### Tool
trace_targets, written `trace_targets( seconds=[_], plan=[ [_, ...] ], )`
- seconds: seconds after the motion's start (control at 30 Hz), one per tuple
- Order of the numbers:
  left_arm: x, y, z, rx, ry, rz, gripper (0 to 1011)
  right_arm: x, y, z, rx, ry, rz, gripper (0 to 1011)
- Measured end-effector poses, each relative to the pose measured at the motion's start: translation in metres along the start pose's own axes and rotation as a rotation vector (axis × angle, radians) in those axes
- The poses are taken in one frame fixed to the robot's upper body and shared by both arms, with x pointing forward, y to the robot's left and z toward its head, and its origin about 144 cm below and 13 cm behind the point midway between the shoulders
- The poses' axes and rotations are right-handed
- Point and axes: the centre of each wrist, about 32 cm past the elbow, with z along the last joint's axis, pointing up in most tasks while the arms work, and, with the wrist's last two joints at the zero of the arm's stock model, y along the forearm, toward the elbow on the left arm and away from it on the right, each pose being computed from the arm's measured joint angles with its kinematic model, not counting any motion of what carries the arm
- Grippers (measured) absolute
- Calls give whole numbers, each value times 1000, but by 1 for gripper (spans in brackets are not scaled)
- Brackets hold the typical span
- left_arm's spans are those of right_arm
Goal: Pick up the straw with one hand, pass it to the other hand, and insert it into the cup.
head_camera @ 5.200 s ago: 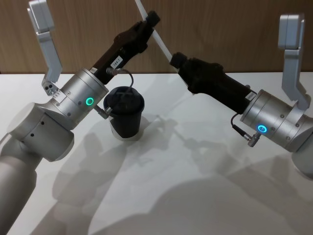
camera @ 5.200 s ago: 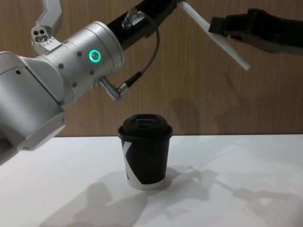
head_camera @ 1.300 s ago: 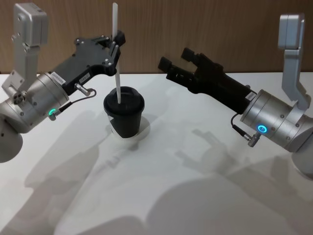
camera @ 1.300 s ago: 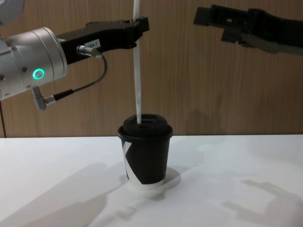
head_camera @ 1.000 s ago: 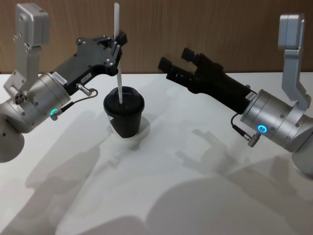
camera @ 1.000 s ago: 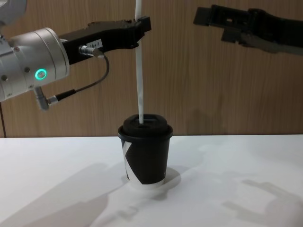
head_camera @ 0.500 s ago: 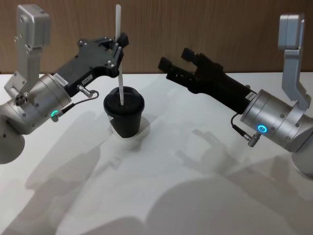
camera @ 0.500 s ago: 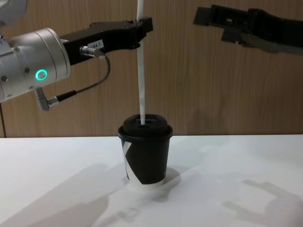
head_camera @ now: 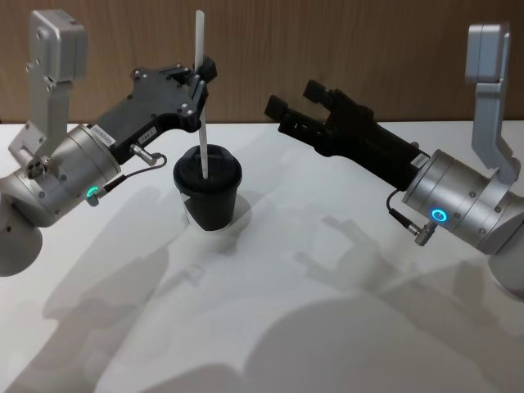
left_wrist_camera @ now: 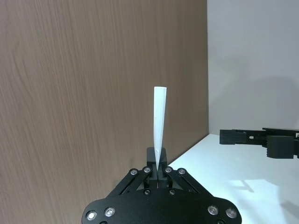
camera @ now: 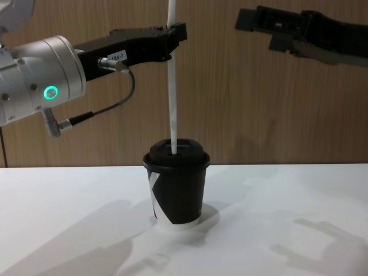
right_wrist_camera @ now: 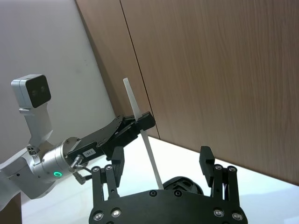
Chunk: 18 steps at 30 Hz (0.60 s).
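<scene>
— Where's the straw (camera: 171, 86)?
— Pinched high up by the left gripper (camera: 172, 34), upright, its tip at the cup (camera: 176, 184) lid.
— Handling?
— Probably light and bendy; grip nearer the lid. The right gripper (head_camera: 299, 102) hangs open, empty.

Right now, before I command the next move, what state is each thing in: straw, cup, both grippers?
straw: upright, lower tip at the lid's opening, most of its length above the lid.
cup: standing upright on the table, lid on.
left gripper: shut on the straw, above the cup.
right gripper: open, holding nothing, raised off to the cup's right.
</scene>
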Motion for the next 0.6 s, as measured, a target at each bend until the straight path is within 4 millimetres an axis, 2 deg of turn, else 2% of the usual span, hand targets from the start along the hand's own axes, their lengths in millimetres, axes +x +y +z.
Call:
trace_targets(
  seconds=[0.6],
  plan=[
    [2, -1, -5, 23, 3, 11, 2, 0, 0, 0, 0, 0, 0, 1001]
  ],
)
